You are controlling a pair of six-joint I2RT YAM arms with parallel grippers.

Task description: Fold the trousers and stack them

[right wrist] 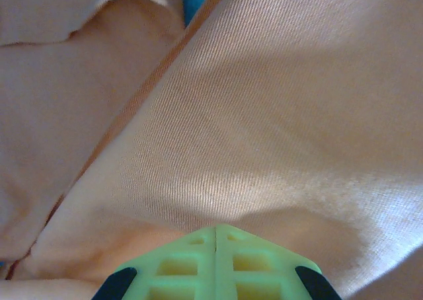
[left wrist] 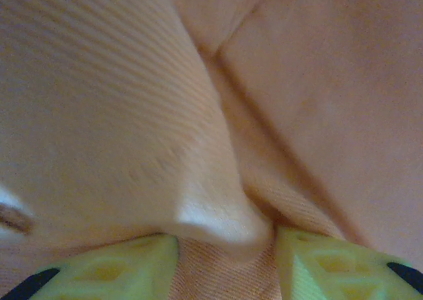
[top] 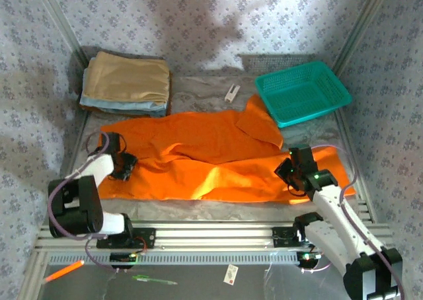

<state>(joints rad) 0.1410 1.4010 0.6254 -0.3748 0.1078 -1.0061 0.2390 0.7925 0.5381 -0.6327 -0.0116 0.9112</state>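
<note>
My left pincer [left wrist: 227, 257] half open astride a raised fold of the orange trousers [top: 211, 158]; my right pincer [right wrist: 217, 234] fully closed, above their cloth.

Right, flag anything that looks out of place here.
The trousers lie rumpled across the table, one corner flipped up beside the teal basket. A small white item lies loose behind them.

Both the left arm [top: 96, 172] and the right arm [top: 334, 209] have white link shells and black joint housings, each trailed by a looping lilac-grey cable [top: 87, 141]. Small green lights [top: 316, 176] glow on the right arm. The fingers [right wrist: 172, 270] are pale green moulded lattice with black corners.
</note>
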